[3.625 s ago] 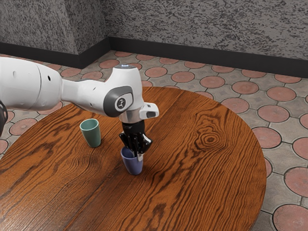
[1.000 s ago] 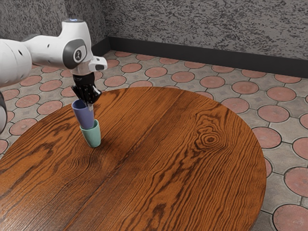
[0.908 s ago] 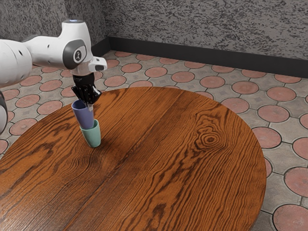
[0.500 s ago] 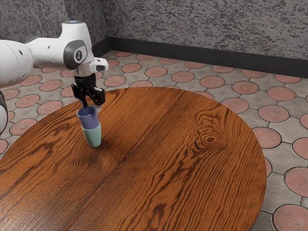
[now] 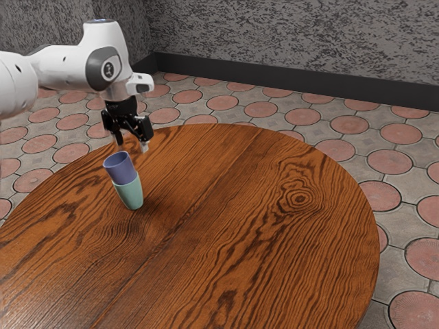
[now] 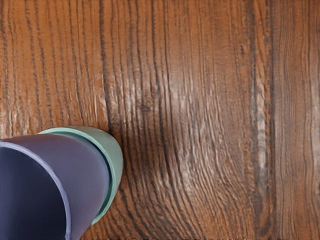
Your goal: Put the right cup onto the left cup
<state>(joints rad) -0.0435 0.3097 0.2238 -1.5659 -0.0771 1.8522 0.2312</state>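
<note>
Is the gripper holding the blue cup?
No, the open gripper hangs clear above the blue cup, which sits partly inside the green cup.

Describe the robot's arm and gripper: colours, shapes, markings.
The Franka arm is smooth white, with thick rounded segments and small dark dots. Its dark grey oval cap bears a round pale logo. Below, a boxy white housing juts out. The gripper is black and angular, its slim jaws ending in pale tips.
</note>
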